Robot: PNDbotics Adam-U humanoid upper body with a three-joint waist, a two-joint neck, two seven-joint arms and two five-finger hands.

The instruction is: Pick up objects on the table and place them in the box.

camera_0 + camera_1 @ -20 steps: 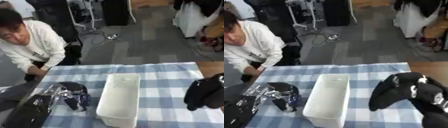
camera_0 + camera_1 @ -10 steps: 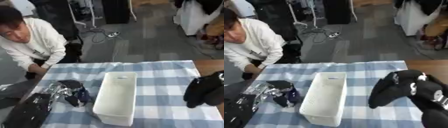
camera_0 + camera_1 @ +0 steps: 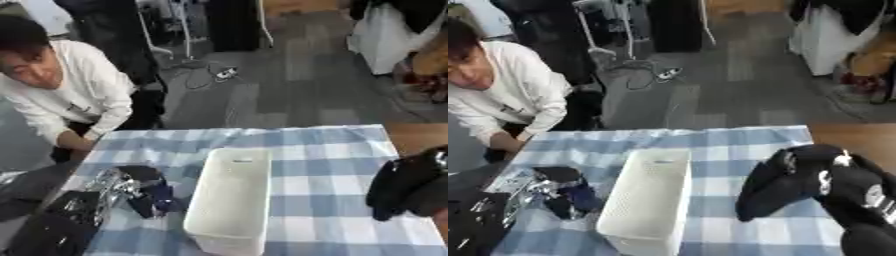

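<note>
Left hand: the left hand (image 3: 52, 232) fills the lower left corner of the frame, a black and silver mass low over the worktop; its fingers are at a dark blue item (image 3: 109, 182); whether they are curled round it or merely lying against it cannot be told from either view
Right hand: the right hand (image 3: 798, 182) hangs at the lower right, fingers drooping and relaxed, spread somewhat; it holds nothing and sits above the cloth beside the box
Objects: a dark blue item lies at the left hand's fingers, at the lower left, close to the box's left wall; it is outside the box; what exactly it is is not clear
Box: the white box (image 3: 229, 200) stands at the lower centre, long and narrow, open at the top; nothing shows inside it
Worktop: the worktop (image 3: 324, 150) wears a blue and white checked cloth; its right half is bare
Step in hand: seemingly the pick-up stage, the left hand working at the item; no item is placed yet
Next move: judged from here, the left hand needs a closed hold on one item, a lift above the box rim, a short carry rightward and a release over the opening; the right hand is idle
</note>
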